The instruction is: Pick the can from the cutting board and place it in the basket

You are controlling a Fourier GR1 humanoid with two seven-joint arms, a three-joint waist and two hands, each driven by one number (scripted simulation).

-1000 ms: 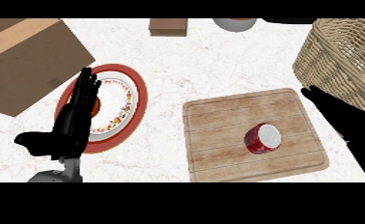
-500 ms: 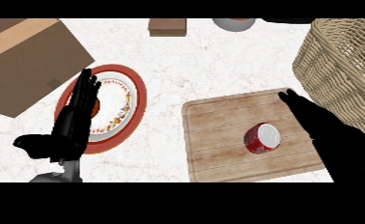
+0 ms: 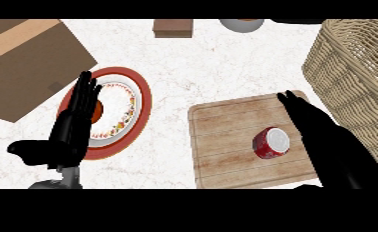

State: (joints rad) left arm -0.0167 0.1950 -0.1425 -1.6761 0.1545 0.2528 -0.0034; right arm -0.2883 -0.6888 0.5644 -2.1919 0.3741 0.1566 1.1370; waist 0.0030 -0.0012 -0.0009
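At the far left we see a brown box (image 3: 33,66) on the counter (image 3: 221,71); next to it our left hand (image 3: 70,131) rests with its fingers straight and holds nothing; it lies over a plate (image 3: 122,111) with a red rim, and we think it can stay out of the job; at the top sit a small brown block (image 3: 173,27) and a grey bowl (image 3: 242,24), well away from us; then comes the cutting board (image 3: 229,146), and the can (image 3: 271,143) stands on it, a bit right of the middle, red with a white end facing up at us; just to its right is our right hand (image 3: 317,126), fingers straight and not yet around the can, so nothing is picked up; we cannot tell if the hand touches the can; the can stands upright, so we think a bump from the fingers could tip it over and make it roll across the board and away from us; if we close too early we may grab only air, or pinch the edge so the can slips out; at the far right stands the basket (image 3: 347,66), very near our arm; we think a quick lift could knock its wall, or we might let go too soon and miss the inside.
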